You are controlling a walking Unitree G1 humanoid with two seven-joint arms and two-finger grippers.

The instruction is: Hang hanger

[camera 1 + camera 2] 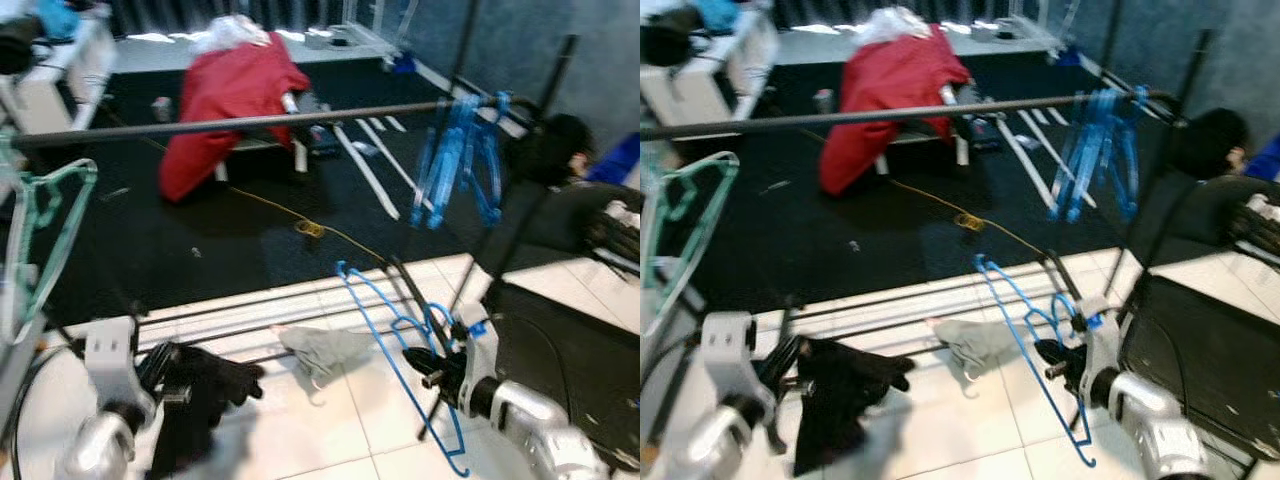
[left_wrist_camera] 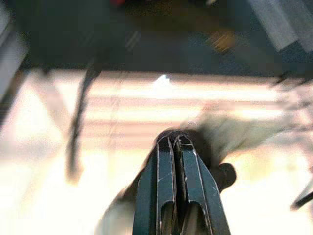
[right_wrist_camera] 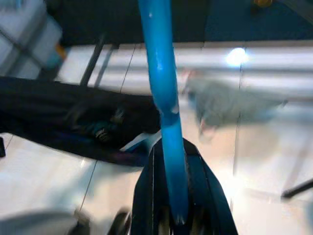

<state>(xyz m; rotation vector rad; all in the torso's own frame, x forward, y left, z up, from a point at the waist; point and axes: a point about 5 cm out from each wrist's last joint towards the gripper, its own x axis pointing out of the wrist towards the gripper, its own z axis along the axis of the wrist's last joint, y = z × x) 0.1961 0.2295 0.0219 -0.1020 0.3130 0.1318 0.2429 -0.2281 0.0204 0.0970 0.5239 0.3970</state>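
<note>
The blue hanger (image 1: 400, 340) is in the right tool (image 1: 425, 368), low down over the white tile floor (image 1: 330, 420), well below the long black rail (image 1: 250, 122). In the right wrist view the two black fingers (image 3: 146, 196) are pressed onto one blue bar of the hanger (image 3: 164, 88) — a tight pinch. The hanger tilts, with its top end up toward the rail and its lower tip down near the floor.

It looks like thin plastic, so I think it is very light and stiff, but smooth and a bit slippery. It could twist or swing in the pinch if the arm moves fast. A good place to hold it is on a straight bar near the middle, away from the hook, so the hook stays free to go over the rail.

More blue hangers (image 1: 460, 155) already hang in a bunch at the right end of the rail. A pale green hanger (image 1: 45, 235) hangs at the far left. On the floor just beside the held hanger lies a grey cloth (image 1: 325, 348), and further left a black cloth (image 1: 200, 395) hangs from the left tool.

The left tool (image 2: 177, 147) is low over the floor with its fingers pressed together and holding the black cloth.

Behind the rail a red cloth (image 1: 235, 95) drapes over something on the dark carpet (image 1: 200, 240).
</note>
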